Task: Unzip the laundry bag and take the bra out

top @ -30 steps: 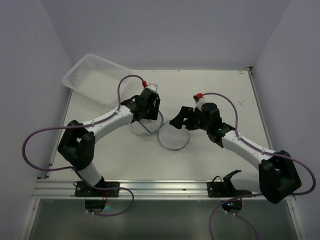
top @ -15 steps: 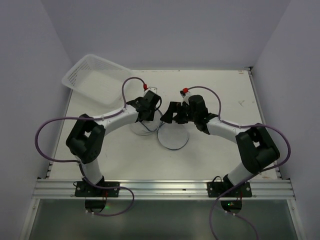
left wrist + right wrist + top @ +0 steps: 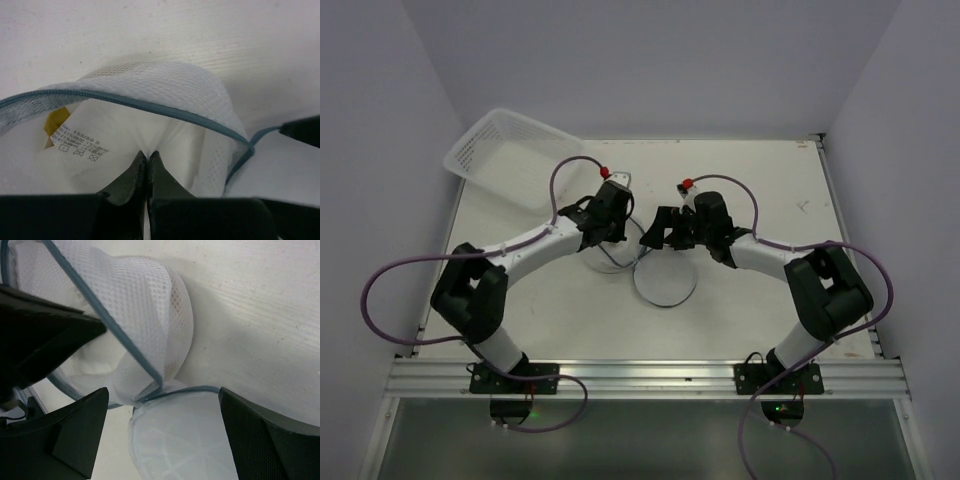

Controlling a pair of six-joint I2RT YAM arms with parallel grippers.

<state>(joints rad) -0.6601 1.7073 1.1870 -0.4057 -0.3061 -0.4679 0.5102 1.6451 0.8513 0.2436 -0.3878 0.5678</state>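
The laundry bag lies unzipped into two mesh bowls joined at a hinge. One half (image 3: 604,262) sits under my left gripper (image 3: 609,238), the other (image 3: 666,282) lies flat beside it. In the left wrist view the mesh wall (image 3: 170,82) and its grey-blue zipper rim (image 3: 150,105) curve around the white bra (image 3: 170,137), which carries a printed care label (image 3: 77,147). My left gripper (image 3: 147,153) is shut on a pinch of that bra fabric. My right gripper (image 3: 162,407) (image 3: 658,232) hovers open over the hinge, touching nothing.
A white plastic lattice basket (image 3: 505,155) leans tilted at the back left against the wall. My left gripper's dark fingers (image 3: 45,335) fill the left of the right wrist view. White walls close in the tabletop (image 3: 760,190) on three sides.
My left gripper has closed on the bra fabric inside the bag half. My right arm has swung left and now hovers close to the bag, its jaws still wide.
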